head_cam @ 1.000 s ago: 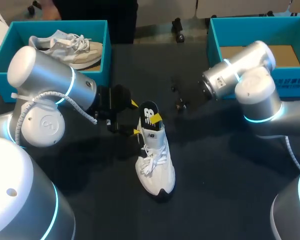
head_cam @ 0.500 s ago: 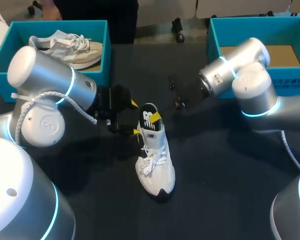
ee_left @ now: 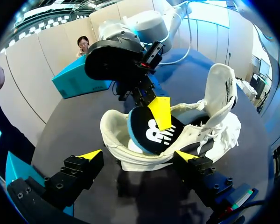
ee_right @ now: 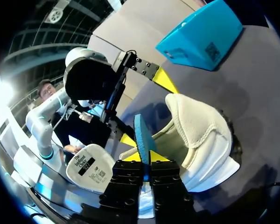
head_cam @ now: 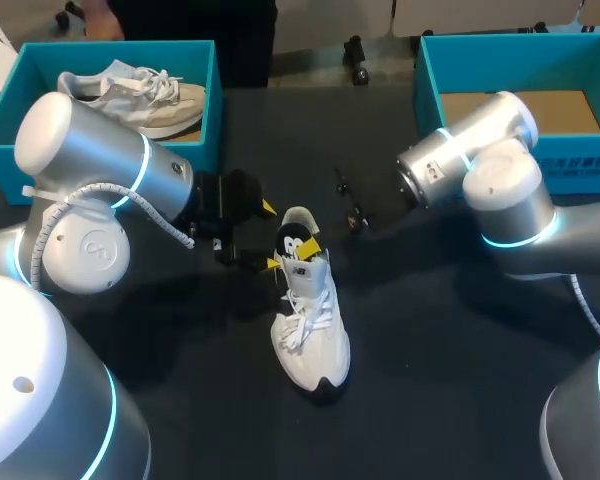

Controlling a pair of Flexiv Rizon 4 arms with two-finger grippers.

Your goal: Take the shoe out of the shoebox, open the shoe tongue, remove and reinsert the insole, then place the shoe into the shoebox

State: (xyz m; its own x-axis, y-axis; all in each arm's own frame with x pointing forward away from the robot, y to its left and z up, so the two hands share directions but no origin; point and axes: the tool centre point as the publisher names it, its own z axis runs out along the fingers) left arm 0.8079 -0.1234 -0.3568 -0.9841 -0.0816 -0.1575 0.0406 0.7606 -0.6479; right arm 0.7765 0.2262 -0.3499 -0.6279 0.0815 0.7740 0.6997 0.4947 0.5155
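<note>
Care with the insole (head_cam: 296,238) is your main matter now, because I judge the insole work to be the step in hand. It stands steeply in the mouth of the shoe (head_cam: 312,325), lower end inside and upper end above the collar. Your left gripper (head_cam: 271,236) is spread, with both yellow tips to the left of the heel, and I do not see both tips pressing it. You should bring them gently against the heel, so the shoe does not slide or tip. The shoe stands upright on the dark table (head_cam: 430,330) between the two boxes, with its tongue (ee_left: 221,88) lifted back. Your right gripper (ee_right: 147,157) is pinching the insole by its edge. Keep this pinch firm and move along the line of the sole, not across it, otherwise the insole may fold against the collar. For the containers: the left shoebox (head_cam: 130,46) holds another pale shoe (head_cam: 130,95), and the right shoebox (head_cam: 427,80) shows only its brown floor, partly hidden behind your right arm.
</note>
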